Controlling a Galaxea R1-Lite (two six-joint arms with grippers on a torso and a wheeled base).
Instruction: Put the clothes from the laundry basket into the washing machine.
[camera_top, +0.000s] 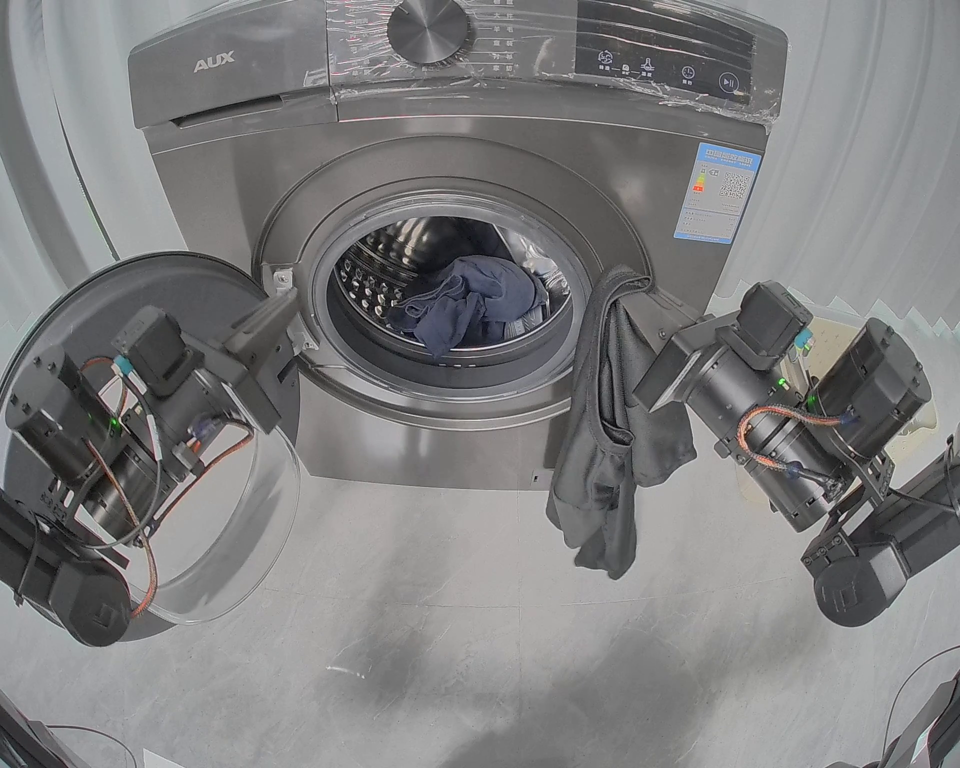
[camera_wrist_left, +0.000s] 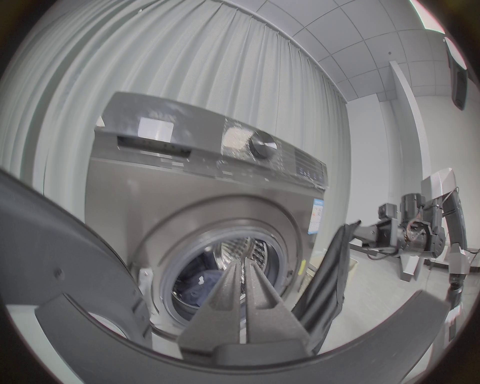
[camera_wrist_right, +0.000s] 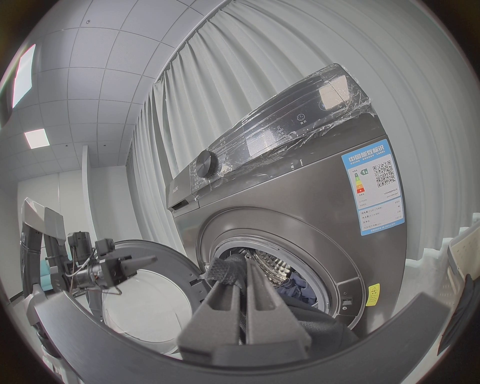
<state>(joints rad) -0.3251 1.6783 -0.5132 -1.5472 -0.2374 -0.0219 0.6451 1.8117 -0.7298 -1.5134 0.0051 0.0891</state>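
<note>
Right pincer (camera_wrist_right: 243, 272) clenched on grey garment (camera_top: 610, 440) | left pincer (camera_wrist_left: 243, 267) clenched, empty

The washing machine (camera_top: 460, 150) body is satin, brushed-looking grey metal, and wrinkled glossy plastic film (camera_top: 520, 80) covers its control panel (camera_top: 660, 50). The drum (camera_top: 400, 250) is shiny perforated steel; the grey garment (camera_top: 610, 430) and blue clothes (camera_top: 480, 300) are matt cloth.

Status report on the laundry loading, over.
Left pincer shut, empty, by the open door. Right pincer shut on grey garment, hanging outside the drum's right rim. Blue clothes in drum.
</note>
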